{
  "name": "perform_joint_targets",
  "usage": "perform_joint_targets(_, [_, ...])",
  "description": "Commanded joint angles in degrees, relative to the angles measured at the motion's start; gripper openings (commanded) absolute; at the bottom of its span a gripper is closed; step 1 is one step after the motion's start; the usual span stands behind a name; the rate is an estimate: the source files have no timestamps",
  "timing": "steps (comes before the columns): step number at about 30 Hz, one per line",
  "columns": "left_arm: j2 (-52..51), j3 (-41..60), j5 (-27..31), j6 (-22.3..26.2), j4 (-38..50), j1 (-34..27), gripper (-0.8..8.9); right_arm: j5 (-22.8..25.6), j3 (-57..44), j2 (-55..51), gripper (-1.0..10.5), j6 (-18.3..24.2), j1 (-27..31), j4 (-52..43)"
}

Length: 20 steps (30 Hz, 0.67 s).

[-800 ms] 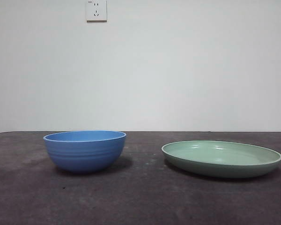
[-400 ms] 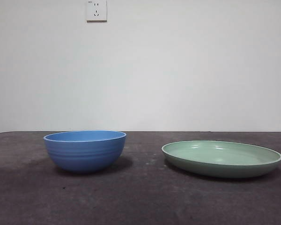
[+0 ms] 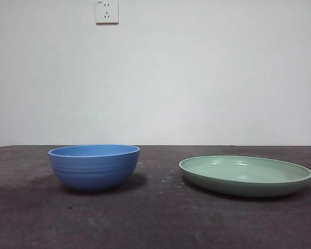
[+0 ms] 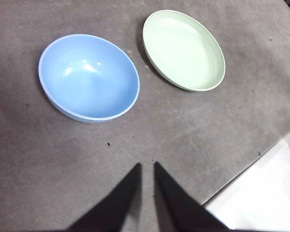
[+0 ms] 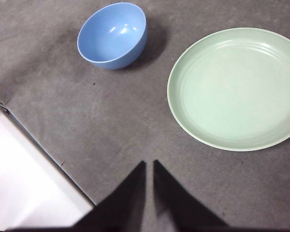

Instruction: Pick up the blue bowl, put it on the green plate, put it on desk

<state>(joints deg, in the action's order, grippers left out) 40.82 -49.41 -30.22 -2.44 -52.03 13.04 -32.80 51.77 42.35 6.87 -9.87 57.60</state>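
White wall is standing behind the table (image 3: 155, 218), both end effectors (image 4: 146, 166) (image 5: 149, 164) are hanging nearly closed holding nothing, so the bowl (image 3: 94, 167) doesn't risk slipping or hitting the plate (image 3: 245, 175).

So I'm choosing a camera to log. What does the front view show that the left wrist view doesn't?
Front view only: the white wall, the wall socket, and the ridged outside of the blue bowl side-on. Left wrist view only: the left gripper with its jaws nearly together, the insides of both dishes from above, and a white surface past the desk edge. Both: the bowl and the green plate apart on the desk, both empty.
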Motion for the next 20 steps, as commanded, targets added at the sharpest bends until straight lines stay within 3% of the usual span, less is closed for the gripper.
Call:
perform_joint_targets(1, [0.3, -1.0, -0.3, 0.7, 0.6, 0.2, 2.69, 0.1, 1.0, 0.2, 2.6, -0.1, -0.2, -0.4])
perform_joint_targets(2, [0.3, -1.0, -0.3, 0.7, 0.6, 0.2, 3.37, 0.0, 1.0, 0.2, 3.3, -0.5, -0.2, -0.5])
perform_joint_targets(4, [0.3, -1.0, -0.3, 0.7, 0.6, 0.2, 4.01, 0.1, 1.0, 0.2, 3.6, -0.5, -0.2, -0.5])
perform_joint_targets(20, [0.9, -1.0, -0.2, -0.1, 0.8, 0.2, 4.04, 0.0, 1.0, 0.3, 3.6, -0.6, -0.2, -0.5])
